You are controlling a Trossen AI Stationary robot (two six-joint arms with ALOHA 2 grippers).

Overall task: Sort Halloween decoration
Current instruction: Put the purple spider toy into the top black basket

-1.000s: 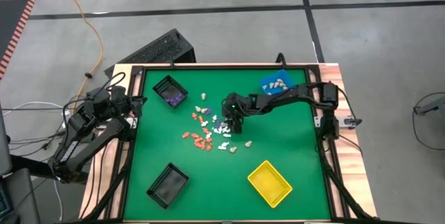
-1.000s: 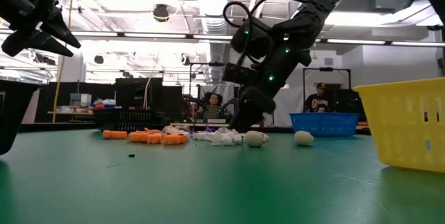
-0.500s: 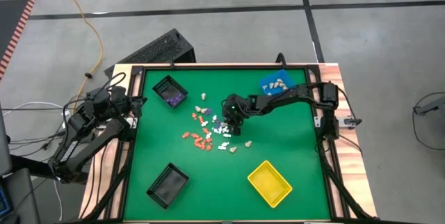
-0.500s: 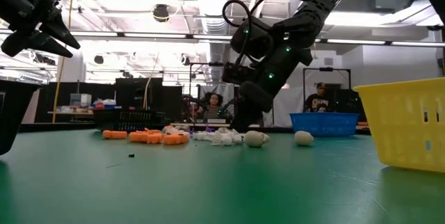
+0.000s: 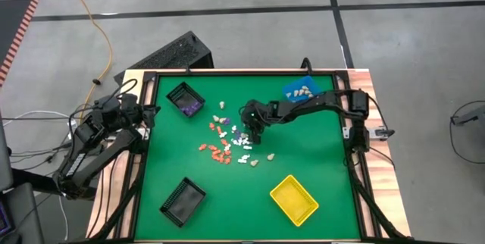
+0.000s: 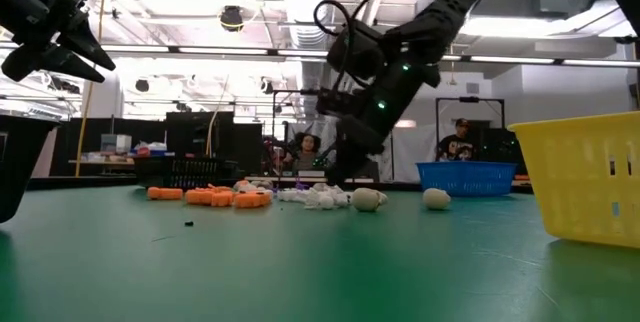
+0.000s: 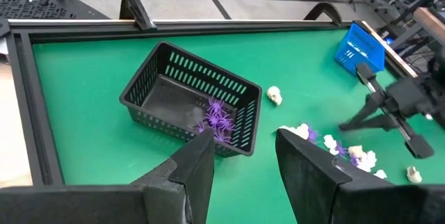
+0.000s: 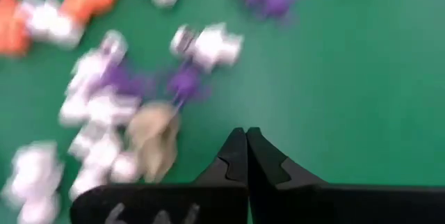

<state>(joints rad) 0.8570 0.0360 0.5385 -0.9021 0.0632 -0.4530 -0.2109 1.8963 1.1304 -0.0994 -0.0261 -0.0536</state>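
Observation:
The Halloween decorations (image 5: 226,142) lie as a loose pile of tiny orange, white, purple and beige pieces on the green mat at mid table. They also show in the low view (image 6: 300,196) and, blurred, in the right wrist view (image 8: 139,133). My right gripper (image 5: 255,132) hangs over the pile's right side, pointing down. Its fingers are shut with nothing showing between them (image 8: 243,138), just above the mat (image 6: 335,176). My left gripper (image 5: 148,115) waits open and empty (image 7: 243,147) above the table's left edge.
A black bin (image 5: 185,98) holding purple pieces stands at the far left (image 7: 191,102). A blue bin (image 5: 301,91) with beige pieces stands far right, a yellow bin (image 5: 294,198) near right, and another black bin (image 5: 183,199) near left. Two beige pieces (image 5: 261,158) lie apart.
My right gripper has risen a little from the pile and drifted slightly toward the table's far left. The pieces on the mat lie as before.

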